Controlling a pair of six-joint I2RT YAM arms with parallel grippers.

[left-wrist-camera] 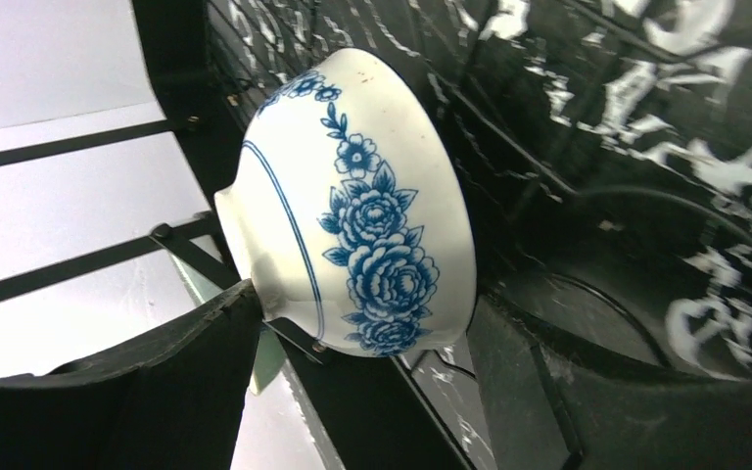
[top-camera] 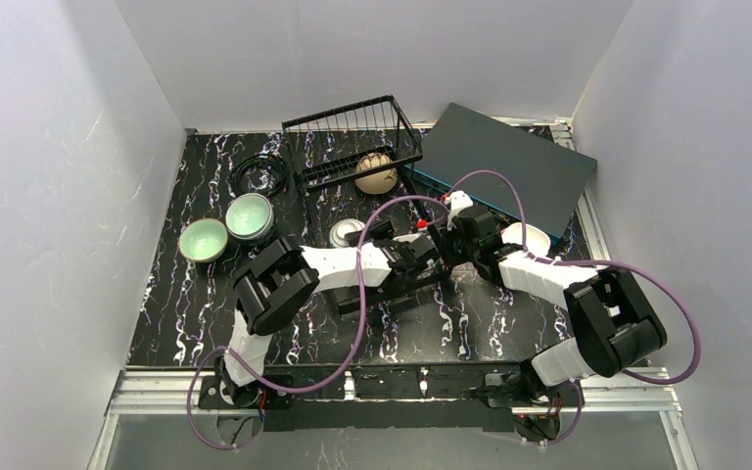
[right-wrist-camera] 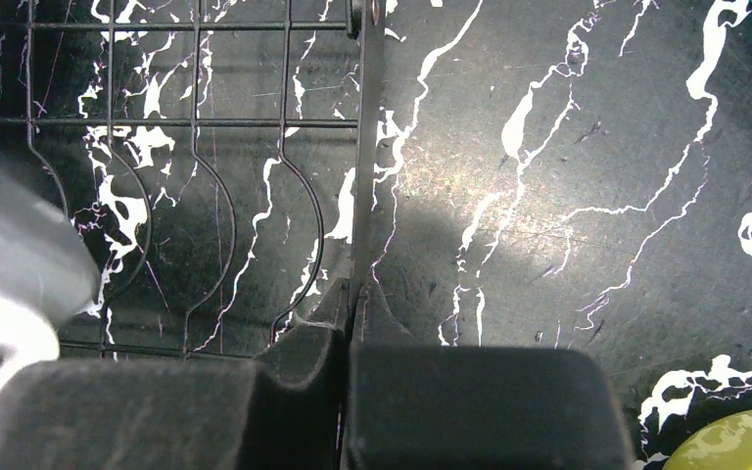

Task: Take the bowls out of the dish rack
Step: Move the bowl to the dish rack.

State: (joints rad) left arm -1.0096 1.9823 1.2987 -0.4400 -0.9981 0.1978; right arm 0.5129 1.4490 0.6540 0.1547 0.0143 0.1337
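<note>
- Bowls first: the blue-and-white bowl is tipped on its side against the wires of the dish rack. It lies between the two fingers of the left gripper.
- One dark finger touches the bowl's wall near the foot, and the other stands just beside the rim. I cannot tell whether the left gripper squeezes the bowl or only brackets it.
- The right gripper is clenched on the rack's edge rail (the rail runs straight into the seam between the pads). Rack floor wires lie on one side of it and the marbled table on the other.
- A beige bowl sits in the rack beside the raised basket tier, well apart from both grippers.
- A pale green bowl and a second green bowl stand on the table left of the rack, just beside each other.
- A white bowl is partly covered by the right arm.
- From above, the arms cover the rack's long tray, so neither gripper's fingertips nor the held bowl can be made out there.
- A yellow bowl shows only as a sliver, cut off by the corner of the right wrist view.
- A pale blur at that view's left edge is too soft to identify.
</note>
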